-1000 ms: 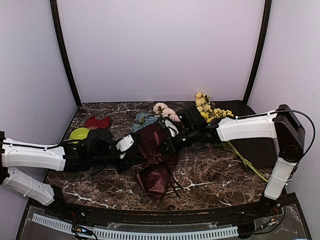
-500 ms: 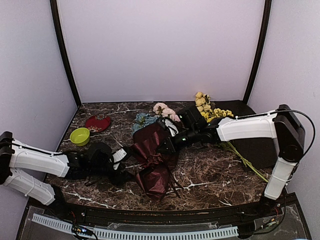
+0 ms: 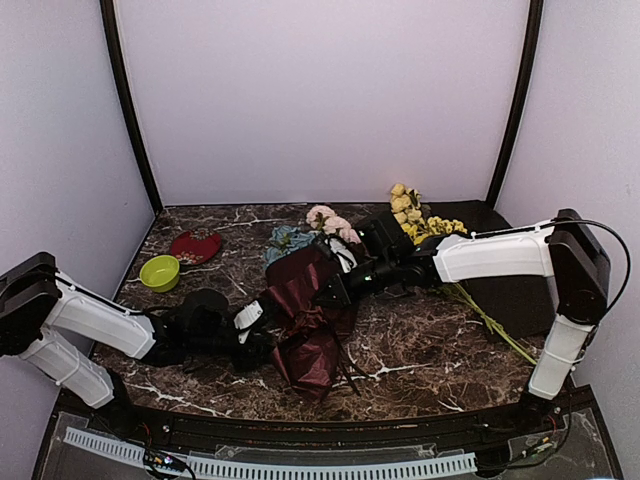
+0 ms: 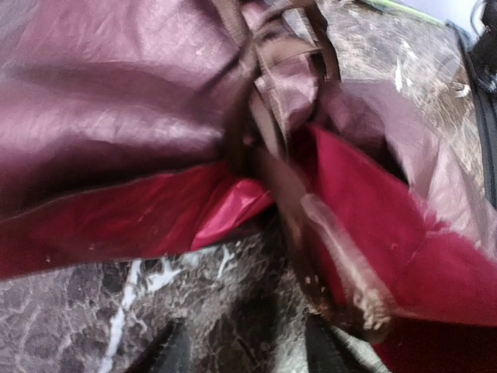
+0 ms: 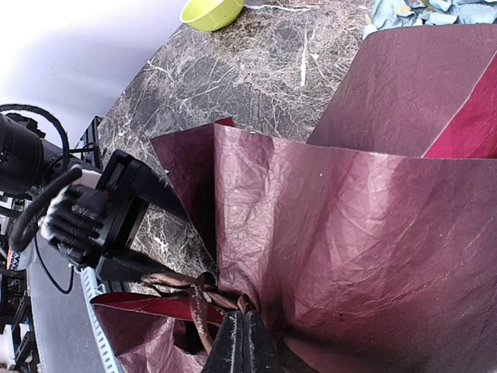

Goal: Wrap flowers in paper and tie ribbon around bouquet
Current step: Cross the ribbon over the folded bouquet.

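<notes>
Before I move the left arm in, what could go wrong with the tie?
1. The ribbon sits in loose loops at the neck of the bouquet, and the left gripper is open on nothing. A tug there may undo the loops rather than tighten them.
2. The right gripper, shut at the neck, seems to be all that pins the paper. If it lets go, the wrap may spring open.

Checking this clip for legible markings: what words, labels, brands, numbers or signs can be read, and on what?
None can be read in any view. The burgundy paper, the green bowl and the marble tabletop show no lettering.
</notes>
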